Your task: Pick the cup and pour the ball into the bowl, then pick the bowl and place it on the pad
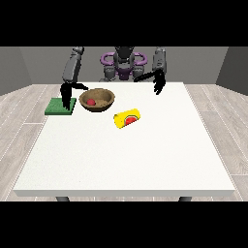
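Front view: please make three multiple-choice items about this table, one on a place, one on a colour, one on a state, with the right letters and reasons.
1. Where is the red ball?
A. in the bowl
B. on the pad
C. in the cup

2. What colour is the pad?
A. blue
B. green
C. white

3. How is the cup?
A. upright
B. held by a robot hand
C. lying on its side

Answers:
1 A, the ball sits inside the brown bowl.
2 B, the pad beside the bowl is green.
3 C, the yellow cup lies alone on the table.

A white table [126, 160] on dark legs stood on a pale grey plank floor [19, 116], with plain grey walls [29, 63] behind, under even light.
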{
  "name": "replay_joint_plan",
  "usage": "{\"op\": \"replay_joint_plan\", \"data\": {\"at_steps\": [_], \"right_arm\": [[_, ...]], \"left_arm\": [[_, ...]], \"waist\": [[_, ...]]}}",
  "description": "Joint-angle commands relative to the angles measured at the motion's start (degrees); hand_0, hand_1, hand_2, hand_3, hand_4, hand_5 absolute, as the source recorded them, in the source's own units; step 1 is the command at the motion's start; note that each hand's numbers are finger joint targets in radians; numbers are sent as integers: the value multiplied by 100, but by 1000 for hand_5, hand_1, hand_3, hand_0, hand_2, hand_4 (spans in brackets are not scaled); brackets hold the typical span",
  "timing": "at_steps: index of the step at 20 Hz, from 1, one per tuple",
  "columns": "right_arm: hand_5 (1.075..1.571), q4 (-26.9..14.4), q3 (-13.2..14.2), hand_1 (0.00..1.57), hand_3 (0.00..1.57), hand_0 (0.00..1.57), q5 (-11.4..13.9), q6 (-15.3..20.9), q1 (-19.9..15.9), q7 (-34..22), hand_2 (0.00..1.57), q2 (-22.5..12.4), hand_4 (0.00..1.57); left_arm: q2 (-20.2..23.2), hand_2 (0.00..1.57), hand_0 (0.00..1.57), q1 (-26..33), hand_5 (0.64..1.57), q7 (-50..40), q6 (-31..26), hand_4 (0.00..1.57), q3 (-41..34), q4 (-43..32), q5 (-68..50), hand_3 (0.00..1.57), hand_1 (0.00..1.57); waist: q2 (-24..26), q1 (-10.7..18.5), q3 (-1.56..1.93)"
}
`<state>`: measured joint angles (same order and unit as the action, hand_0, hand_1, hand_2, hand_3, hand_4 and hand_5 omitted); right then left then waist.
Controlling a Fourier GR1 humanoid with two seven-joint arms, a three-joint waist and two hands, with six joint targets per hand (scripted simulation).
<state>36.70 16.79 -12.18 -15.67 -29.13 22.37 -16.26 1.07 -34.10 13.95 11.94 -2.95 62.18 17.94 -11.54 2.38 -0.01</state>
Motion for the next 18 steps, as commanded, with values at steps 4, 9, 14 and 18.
{"op": "replay_joint_plan", "data": {"at_steps": [4,9,14,18], "right_arm": [[1549,-680,200,0,0,0,-62,-15,-36,603,0,-5,258],[1527,-776,358,0,0,0,-245,-148,-167,761,0,9,117],[1532,-783,355,0,0,0,-292,6,-62,498,0,188,242],[1545,-564,247,0,0,0,-322,272,-216,4,0,431,357]], "left_arm": [[-36,0,0,-142,1554,-196,-189,0,257,519,31,0,0],[-85,0,0,-220,1558,-186,-155,0,371,784,87,0,0],[-103,0,0,-131,1561,-443,-319,0,495,831,86,0,0],[162,0,0,-68,1563,-484,-612,0,172,505,-188,0,0]], "waist": [[-371,430,8],[-691,615,9],[-313,727,6],[125,579,-1]]}}
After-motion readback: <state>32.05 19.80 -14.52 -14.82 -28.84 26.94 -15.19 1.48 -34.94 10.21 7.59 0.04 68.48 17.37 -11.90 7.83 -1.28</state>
